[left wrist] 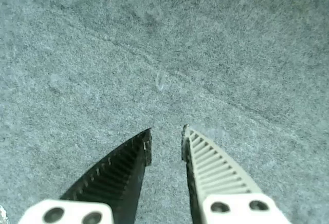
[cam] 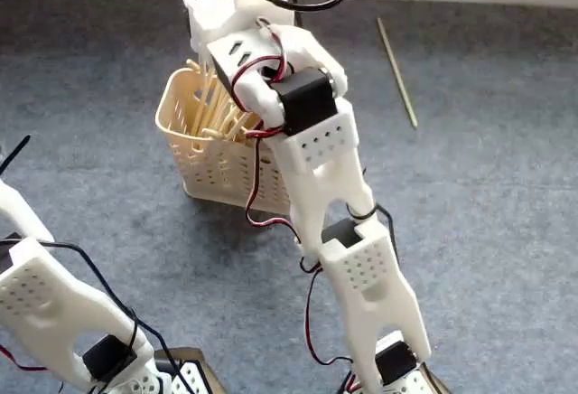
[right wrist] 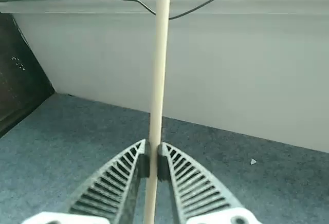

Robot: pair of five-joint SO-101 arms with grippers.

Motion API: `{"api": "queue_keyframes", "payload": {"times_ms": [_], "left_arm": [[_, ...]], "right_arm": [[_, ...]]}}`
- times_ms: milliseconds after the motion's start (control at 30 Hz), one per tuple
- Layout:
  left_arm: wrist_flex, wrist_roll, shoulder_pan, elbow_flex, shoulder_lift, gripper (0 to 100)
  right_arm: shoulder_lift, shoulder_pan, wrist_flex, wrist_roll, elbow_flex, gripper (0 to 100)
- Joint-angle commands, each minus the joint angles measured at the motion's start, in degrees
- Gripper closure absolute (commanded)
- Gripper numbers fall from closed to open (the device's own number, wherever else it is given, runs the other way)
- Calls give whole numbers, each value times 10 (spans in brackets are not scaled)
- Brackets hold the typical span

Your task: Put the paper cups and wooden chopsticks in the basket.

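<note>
The right gripper [right wrist: 152, 166] had its fingers pressed shut on a wooden chopstick [right wrist: 160, 70], which stood upright between them; in the high view the right arm [cam: 316, 150] stretched over the basket [cam: 194, 166], a pale slotted one standing on the grey carpet [cam: 488, 195] with a bundle of chopsticks [cam: 215, 109] leaning inside it. A single chopstick [cam: 397, 73] lay flat on the carpet, well apart from the basket on the other side of that arm. The left gripper [left wrist: 165, 137] faced bare carpet, its fingers a narrow gap apart with nothing between them
</note>
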Motion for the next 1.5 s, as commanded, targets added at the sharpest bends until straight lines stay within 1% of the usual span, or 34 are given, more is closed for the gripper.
{"api": "queue_keyframes", "payload": {"times_ms": [0, 67, 133, 200, 367, 433, 700, 767, 867, 967, 1067, 1133, 1200, 1233, 1267, 1400, 1467], "left_arm": [[-8, -3, -8, -21, -33, 870], [-9, -4, -10, -21, -33, 869], [-9, -4, -10, -21, -33, 868], [-9, -4, -10, -21, -33, 868], [-9, -4, -11, -21, -34, 867], [-9, -4, -13, -21, -34, 867], [-20, -4, -20, -21, -34, 867], [-20, -4, -19, -21, -34, 867], [-20, -4, -15, -21, -34, 867], [-20, -4, -3, -21, -33, 867], [-17, -4, 15, -21, -35, 867], [-16, -1, 42, -35, -39, 868], [-21, 8, 89, -86, -51, 869], [-20, 25, 118, -115, -55, 869], [-18, 36, 158, -142, -55, 867], [24, 33, 345, -230, -55, 867], [33, 33, 414, -268, -60, 867]], "right_arm": [[-14, -7, 15, 8, -55, 993], [-12, -7, 25, 12, -55, 993], [-11, -7, 37, 38, -55, 991], [-13, -13, 54, 47, -55, 988], [-14, -28, 74, 48, -55, 888], [-14, -28, 73, 48, -55, 868], [-20, -24, 70, 49, -55, 868], [-47, -11, 76, 61, -55, 868], [-115, 12, 104, 127, -55, 868], [-218, 48, 155, 192, -55, 868], [-349, 122, 206, 202, -54, 868], [-433, 185, 237, 201, -51, 868], [-485, 233, 261, 201, -49, 868], [-496, 247, 274, 201, -49, 868], [-501, 252, 281, 202, -49, 868], [-497, 257, 283, 205, -47, 868], [-489, 280, 283, 206, -31, 868]]}}
